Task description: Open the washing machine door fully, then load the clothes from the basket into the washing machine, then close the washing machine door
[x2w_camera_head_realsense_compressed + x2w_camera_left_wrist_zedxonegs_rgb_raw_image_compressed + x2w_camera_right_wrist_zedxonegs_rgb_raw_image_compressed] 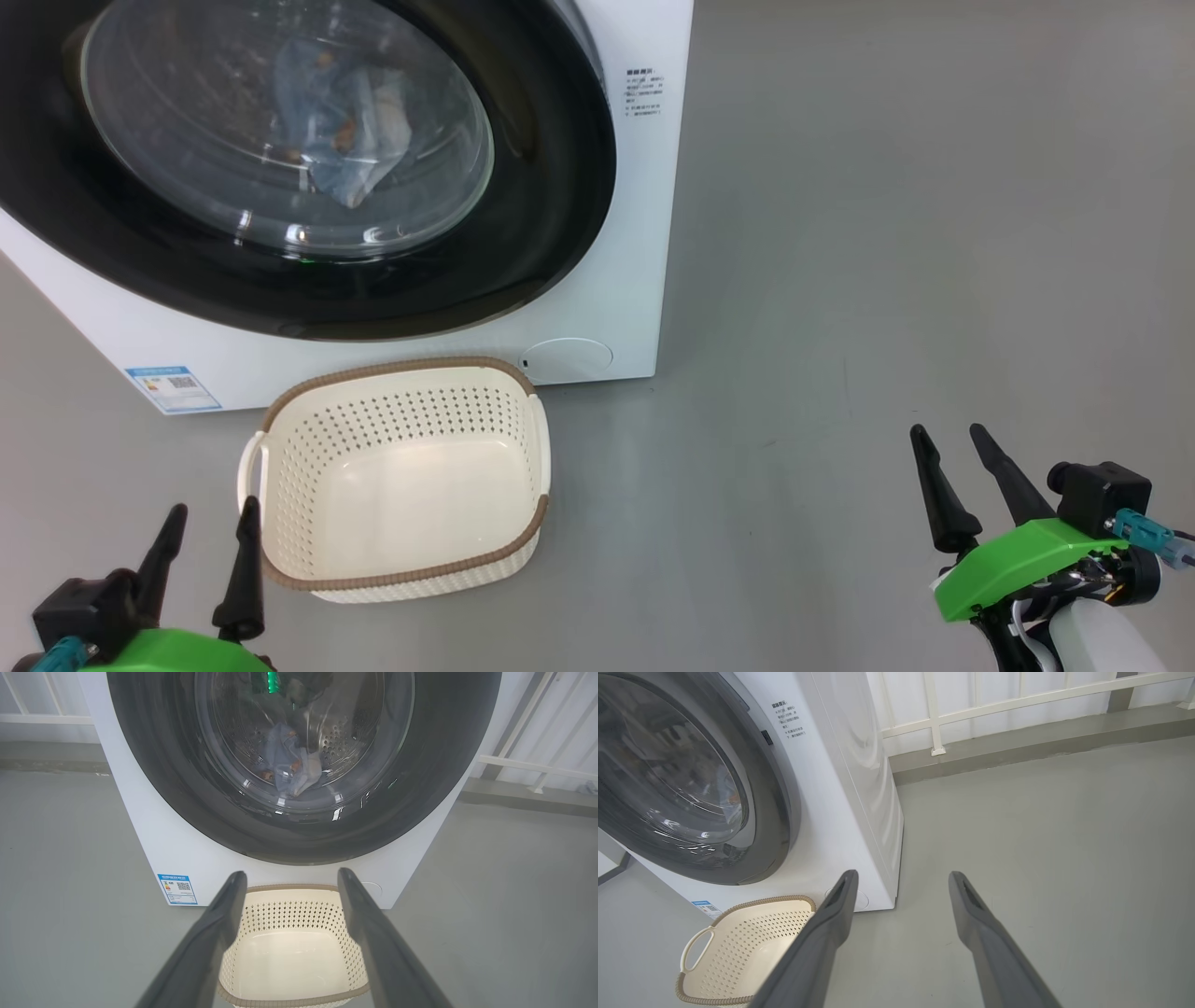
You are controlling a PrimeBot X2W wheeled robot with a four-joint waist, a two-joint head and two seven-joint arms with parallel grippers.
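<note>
One sticker (pixel 174 388): blue, low left on the washing machine (pixel 644 280) front.
washing machine door (pixel 551 187): we see it shut, the clothes (pixel 345 131) behind its glass.
basket (pixel 401 367): empty, on the floor (pixel 887 233) just before the machine.
round cap (pixel 565 359): right of the basket's far rim.
left gripper (pixel 212 509): fingers spread wide, holding nothing, just left of the basket.
right gripper (pixel 948 431): equally wide, empty, over the floor, far right.

My left gripper (pixel 292 875), fingers spread wide, frames the basket (pixel 289 912) on the grey floor (pixel 70 882).
Just beyond it stands the washing machine (pixel 154 830), the washing machine door (pixel 434 779) shut, the clothes (pixel 287 765) heaped behind its glass.
</note>
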